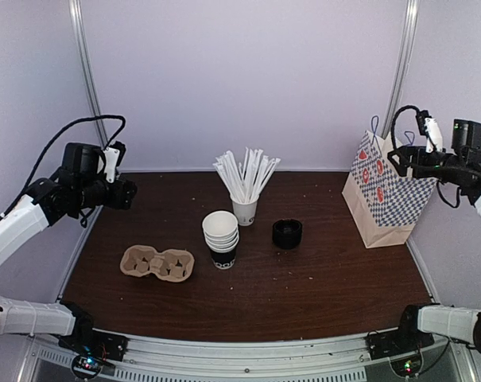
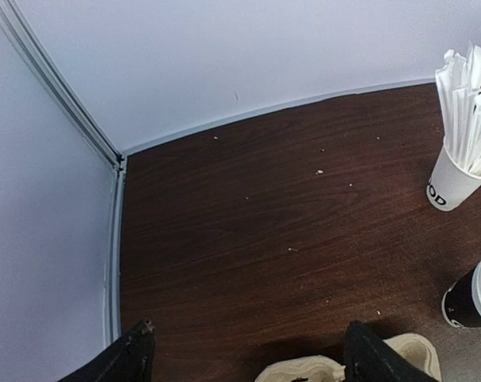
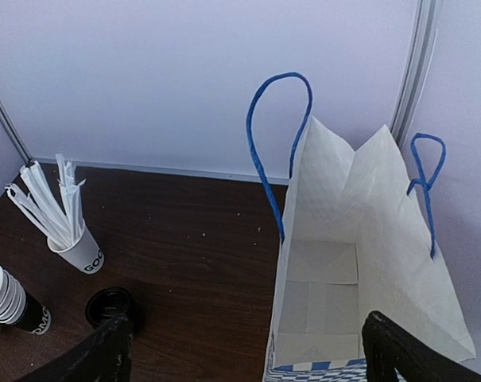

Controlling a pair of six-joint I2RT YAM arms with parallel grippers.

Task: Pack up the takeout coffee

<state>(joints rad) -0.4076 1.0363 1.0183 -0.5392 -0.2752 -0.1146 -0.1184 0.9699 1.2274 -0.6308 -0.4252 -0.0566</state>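
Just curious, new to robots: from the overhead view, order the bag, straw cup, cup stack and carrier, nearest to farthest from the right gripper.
From the right gripper:
1. Bag, right beside it, far right.
2. Straw cup, centre, toward the back.
3. Cup stack, centre, slightly left of the straw cup.
4. Carrier, left front.

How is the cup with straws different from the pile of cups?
The straw cup is white outside; the stack of cups shows black outside at the bottom. The straw cup is one cup full of straws; the stack of cups is several nested, with none. Both stand upright on the table.
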